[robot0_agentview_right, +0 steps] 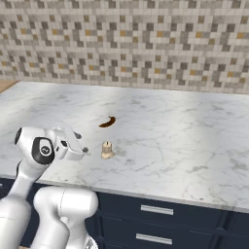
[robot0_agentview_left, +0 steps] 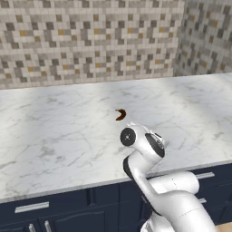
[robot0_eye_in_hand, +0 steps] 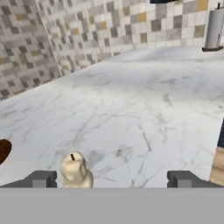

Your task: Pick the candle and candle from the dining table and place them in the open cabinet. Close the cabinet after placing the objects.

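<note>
The broad white marble dining table with grey veins (robot0_agentview_right: 185, 146) is seen carrying a short lumpy cream candle (robot0_agentview_right: 107, 150), upright, with a brown crescent pastry (robot0_agentview_right: 107, 121) nearby. The two-finger gripper (robot0_eye_in_hand: 111, 179) is spread wide, holding nothing, candle just inside one fingertip.

Short candle (robot0_agentview_right: 107, 150) stands upright on the tabletop (robot0_agentview_right: 185, 141), near its front edge. Pastry (robot0_agentview_right: 107, 121) lies on the tabletop behind the candle, toward the tiled wall (robot0_agentview_right: 126, 44), apart from it. Drawers (robot0_agentview_right: 155, 210) sit below the front edge. In the hand view a paper-towel roll (robot0_eye_in_hand: 214, 28) stands upright at the far end of the tabletop by the wall.
</note>
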